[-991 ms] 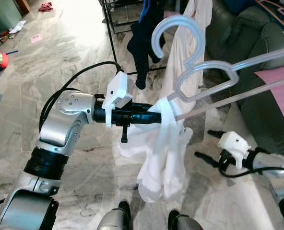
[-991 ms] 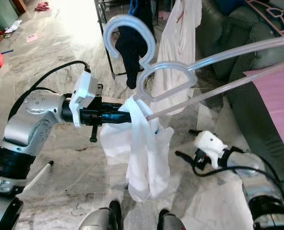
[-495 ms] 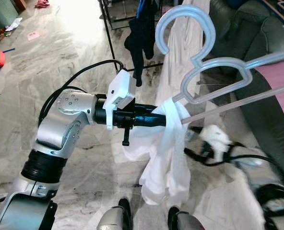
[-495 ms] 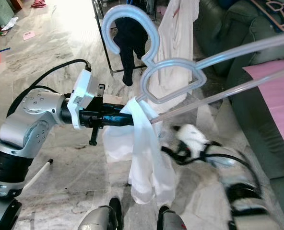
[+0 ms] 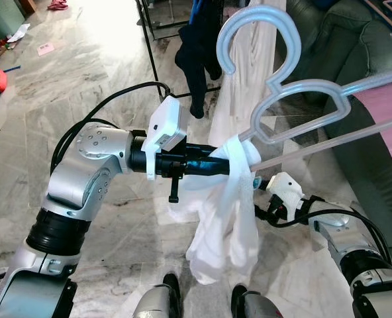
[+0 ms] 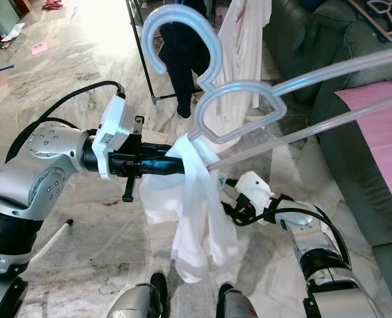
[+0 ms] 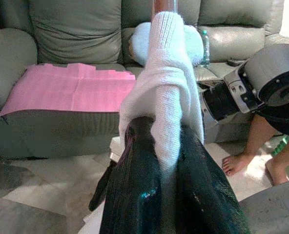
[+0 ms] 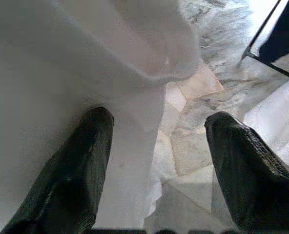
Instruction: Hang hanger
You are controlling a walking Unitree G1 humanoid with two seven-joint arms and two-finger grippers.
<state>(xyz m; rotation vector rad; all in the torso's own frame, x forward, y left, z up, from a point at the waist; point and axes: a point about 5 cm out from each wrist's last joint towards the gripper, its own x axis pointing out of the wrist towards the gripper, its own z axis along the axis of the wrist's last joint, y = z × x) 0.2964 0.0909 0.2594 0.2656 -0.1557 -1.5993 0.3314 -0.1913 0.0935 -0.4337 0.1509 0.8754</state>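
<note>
Left eye view: marble floor [image 5: 110, 79]; green sofa [image 5: 355, 46]; left tool [image 5: 217, 165] pinching white garment [image 5: 232, 218]; right tool [image 8: 156, 170] spread.

Translucent pale-blue hanger [image 5: 295, 99], white garment [image 5: 232, 212], pink cloth [image 7: 71, 90], grey-veined marble floor [image 5: 83, 79].

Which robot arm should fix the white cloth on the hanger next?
Probably the right. The left gripper is busy, shut on the hanger and white cloth. The right gripper is open, right beside the hanging cloth.
</note>
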